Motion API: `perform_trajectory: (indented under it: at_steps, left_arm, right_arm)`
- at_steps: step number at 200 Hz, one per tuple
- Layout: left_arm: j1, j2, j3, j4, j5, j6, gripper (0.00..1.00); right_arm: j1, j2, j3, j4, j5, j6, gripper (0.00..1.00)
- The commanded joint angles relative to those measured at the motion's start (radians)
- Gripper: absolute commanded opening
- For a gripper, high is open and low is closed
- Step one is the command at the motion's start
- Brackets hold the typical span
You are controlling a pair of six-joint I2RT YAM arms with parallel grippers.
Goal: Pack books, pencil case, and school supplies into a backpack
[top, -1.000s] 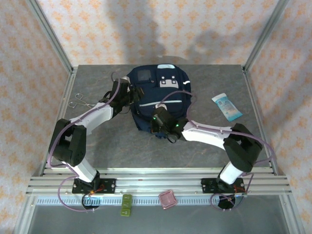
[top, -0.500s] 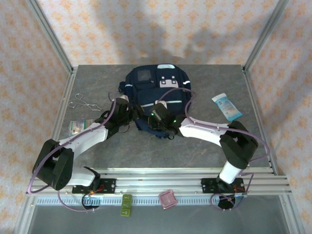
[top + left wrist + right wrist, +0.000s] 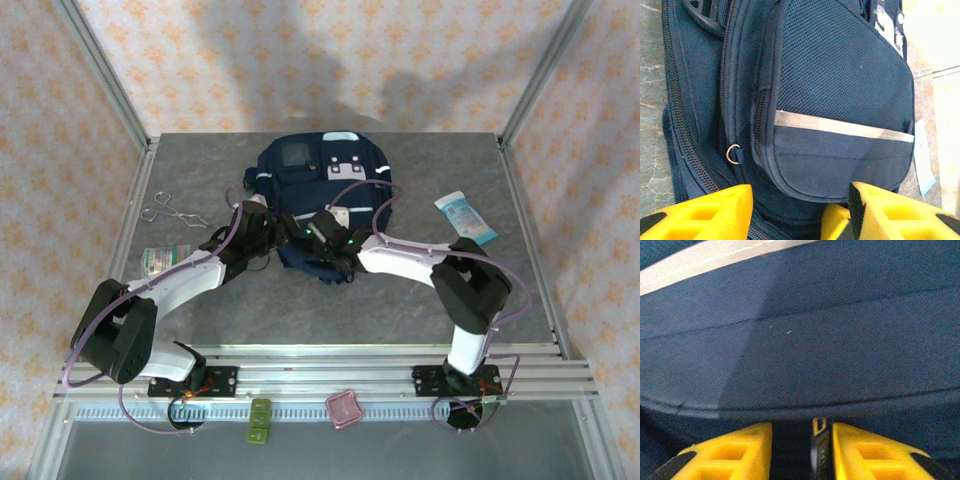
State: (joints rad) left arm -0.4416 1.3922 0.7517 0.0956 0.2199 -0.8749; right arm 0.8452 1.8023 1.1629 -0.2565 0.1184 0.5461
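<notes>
The navy backpack (image 3: 322,185) lies flat at the back middle of the table, zippers shut as far as I can see. My left gripper (image 3: 268,238) is at its near-left corner, open, its yellow fingers (image 3: 700,215) spread over the bag's lower edge (image 3: 805,200). My right gripper (image 3: 318,238) is at the near edge, open, with a dark zipper pull (image 3: 818,442) loose between its fingers. School supplies, a red piece (image 3: 343,408) and a grey-green piece (image 3: 260,420), lie in front of the rail. The books and pencil case are out of view.
Metal scissors (image 3: 168,210) lie at the left. A small clear packet (image 3: 158,260) sits near the left edge beside my left arm. A white-and-blue tube (image 3: 465,218) lies right of the bag. Frame posts stand at the table's back corners.
My left arm has swung down from the bag's left side to its near-left corner, uncovering the clear packet. My right gripper has opened and shifted slightly back.
</notes>
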Motion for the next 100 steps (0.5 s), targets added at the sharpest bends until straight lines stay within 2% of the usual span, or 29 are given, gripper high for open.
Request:
perform_trajectory:
  at_steps: [1, 14, 32, 84, 100]
  left_arm:
    - [-0.008, -0.016, -0.006, 0.042, -0.019, -0.018, 0.54]
    - [-0.008, -0.018, -0.009, 0.049, -0.018, -0.019, 0.54]
    - [-0.013, -0.012, -0.008, 0.054, -0.014, -0.021, 0.54]
    - [-0.052, -0.009, -0.002, 0.061, -0.015, -0.065, 0.55]
    - [-0.073, -0.006, 0.002, 0.049, -0.03, -0.083, 0.58]
  right_arm:
    - [-0.016, 0.021, 0.035, -0.046, 0.062, 0.02, 0.24]
    - [-0.023, 0.027, 0.032, -0.055, 0.072, 0.017, 0.18]
    - [-0.027, 0.02, 0.024, -0.065, 0.09, 0.005, 0.0]
    - [-0.027, -0.116, -0.002, 0.027, -0.019, -0.079, 0.0]
    - [-0.027, -0.17, -0.026, 0.075, -0.028, -0.09, 0.0]
